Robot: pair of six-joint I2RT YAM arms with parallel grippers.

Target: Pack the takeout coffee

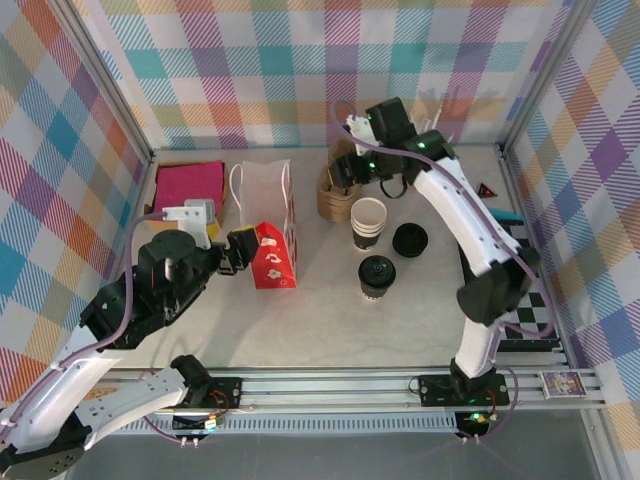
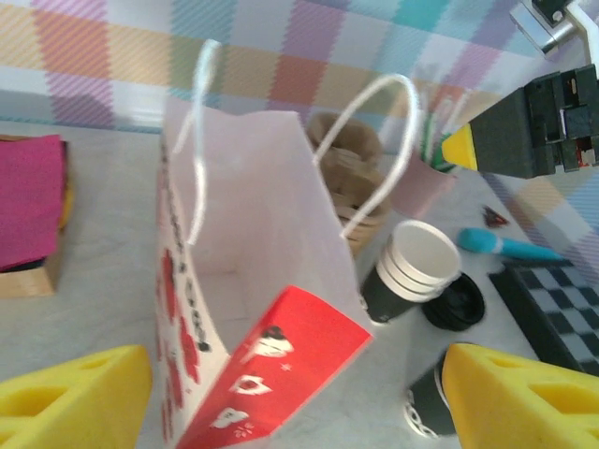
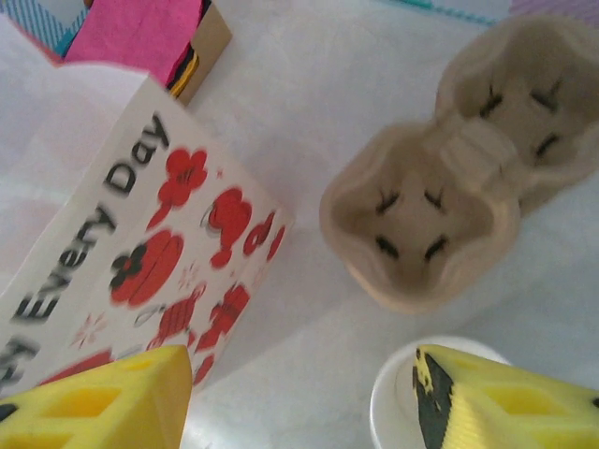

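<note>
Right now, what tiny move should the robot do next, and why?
Probably swing the right end effector over to the takeout coffee. It's open and empty above the cup carrier, while the coffee stands untouched near the open bag.

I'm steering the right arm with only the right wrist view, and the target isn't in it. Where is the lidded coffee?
Observer: The top view shows the takeout coffee standing on the table, nearer the arm bases than the stack of open cups.
Operator: Is the bag open?
Observer: Yes. The left wrist view looks into the paper bag, whose mouth is spread wide.
Operator: Any clutter beside the coffee?
Observer: A loose black lid lies flat just right of the cup stack.
</note>
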